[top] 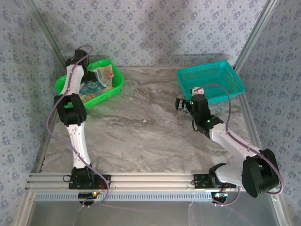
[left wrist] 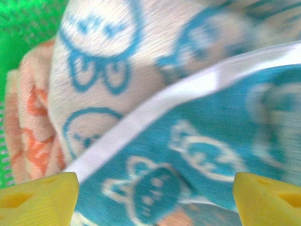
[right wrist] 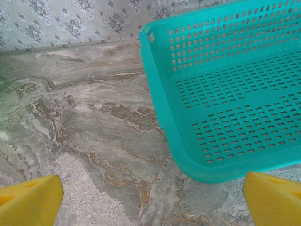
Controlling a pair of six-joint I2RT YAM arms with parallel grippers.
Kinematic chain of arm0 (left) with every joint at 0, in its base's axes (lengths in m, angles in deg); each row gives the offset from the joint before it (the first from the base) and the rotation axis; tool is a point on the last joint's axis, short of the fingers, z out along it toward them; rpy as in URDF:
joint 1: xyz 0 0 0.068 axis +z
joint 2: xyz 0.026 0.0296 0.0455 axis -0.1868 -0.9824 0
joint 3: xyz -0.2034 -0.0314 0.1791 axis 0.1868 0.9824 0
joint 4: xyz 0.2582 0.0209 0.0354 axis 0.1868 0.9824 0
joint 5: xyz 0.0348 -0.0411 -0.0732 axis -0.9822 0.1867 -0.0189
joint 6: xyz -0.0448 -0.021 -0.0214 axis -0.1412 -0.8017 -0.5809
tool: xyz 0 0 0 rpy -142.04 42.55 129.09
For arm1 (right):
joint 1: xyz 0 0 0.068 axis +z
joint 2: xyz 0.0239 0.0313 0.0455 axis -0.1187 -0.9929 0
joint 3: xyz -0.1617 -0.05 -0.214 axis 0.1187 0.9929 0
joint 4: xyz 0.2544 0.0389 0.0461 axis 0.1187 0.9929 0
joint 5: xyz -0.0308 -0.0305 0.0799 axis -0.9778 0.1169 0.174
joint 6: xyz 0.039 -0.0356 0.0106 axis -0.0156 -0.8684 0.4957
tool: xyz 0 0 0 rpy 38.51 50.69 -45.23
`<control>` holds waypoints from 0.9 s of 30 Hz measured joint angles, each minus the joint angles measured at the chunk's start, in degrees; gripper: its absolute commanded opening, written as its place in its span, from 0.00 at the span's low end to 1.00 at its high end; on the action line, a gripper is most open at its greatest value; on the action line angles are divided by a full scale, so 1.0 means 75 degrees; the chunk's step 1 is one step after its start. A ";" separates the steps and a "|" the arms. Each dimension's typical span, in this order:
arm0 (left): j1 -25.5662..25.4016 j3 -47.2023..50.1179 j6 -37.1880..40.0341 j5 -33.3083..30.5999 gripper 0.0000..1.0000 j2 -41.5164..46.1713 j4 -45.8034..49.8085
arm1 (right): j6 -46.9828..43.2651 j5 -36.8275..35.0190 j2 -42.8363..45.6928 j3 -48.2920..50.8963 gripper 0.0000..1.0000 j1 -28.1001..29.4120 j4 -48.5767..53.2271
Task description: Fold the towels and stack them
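Note:
The towels (left wrist: 141,94) lie in a crumpled heap inside the green basket (top: 115,87). On top is a cream cloth with teal cartoon figures, its teal side with white figures turned up; an orange-print one (left wrist: 33,132) peeks out at the left. My left gripper (left wrist: 155,197) hovers close over the teal cloth, open, its yellow fingertips (left wrist: 42,197) apart with nothing between them. My left arm (top: 75,75) leans over that basket. My right gripper (top: 183,104) is open over bare table (right wrist: 94,141), just left of the teal basket (right wrist: 160,108).
The teal basket (top: 182,84) stands at the back right with nothing in it. The marble tabletop (top: 146,132) stretches between the two baskets. Patterned walls enclose the back and sides, and an aluminium rail (top: 150,181) runs along the near edge.

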 measured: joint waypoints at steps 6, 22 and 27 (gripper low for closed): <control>-0.0548 -0.1172 -0.0367 0.0452 0.70 -0.0254 0.0006 | 0.0003 0.0026 -0.0076 -0.0052 1.00 0.0073 -0.0003; -0.0650 -0.1521 -0.0801 0.0134 0.00 -0.1408 0.0181 | 0.0000 0.0023 -0.0093 -0.0093 1.00 0.0152 0.0073; -0.0877 -0.1571 -0.0790 -0.0259 0.00 -0.0903 0.0361 | 0.0003 0.0026 -0.0052 -0.0093 1.00 0.0152 0.0102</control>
